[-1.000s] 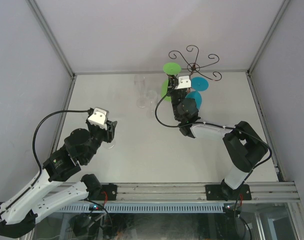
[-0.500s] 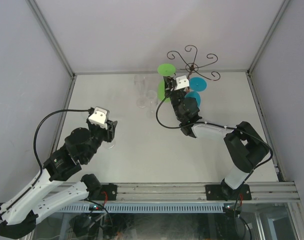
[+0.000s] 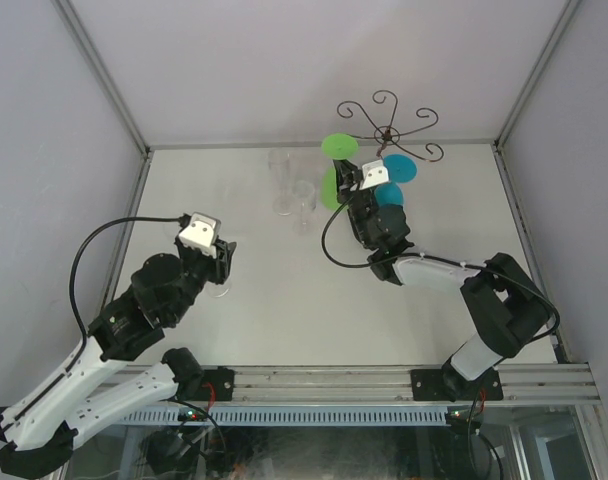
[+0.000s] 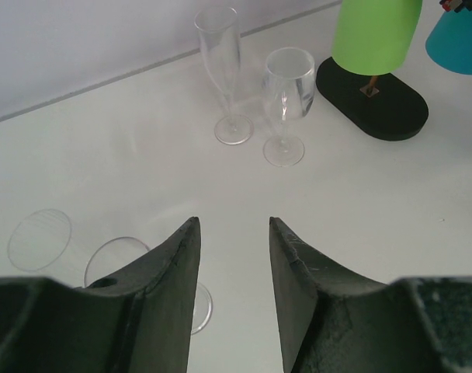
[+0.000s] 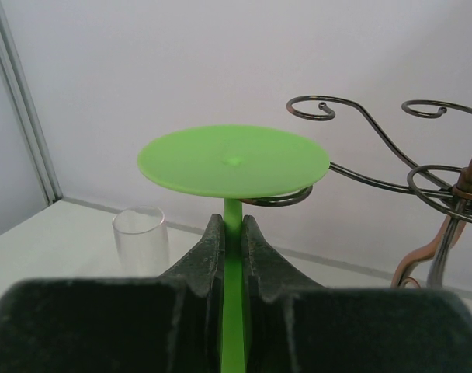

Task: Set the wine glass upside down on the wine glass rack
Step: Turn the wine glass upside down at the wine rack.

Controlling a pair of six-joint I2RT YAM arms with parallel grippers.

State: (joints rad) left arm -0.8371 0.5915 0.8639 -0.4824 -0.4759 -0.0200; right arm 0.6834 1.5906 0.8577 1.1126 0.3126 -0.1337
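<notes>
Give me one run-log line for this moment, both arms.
right gripper: shut on green wine glass stem, foot up | foot by a curled arm of wine glass rack, seating unclear | left gripper: open, empty

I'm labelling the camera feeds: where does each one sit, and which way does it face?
Top external: above and behind the bases, looking down on the table; both arms show.
Left wrist: low, facing two clear glasses and the wine glass rack base; open left gripper shows.
Right wrist: faces the rack's arms; right gripper shut on the green wine glass.
Both wrist views share that glass.
</notes>
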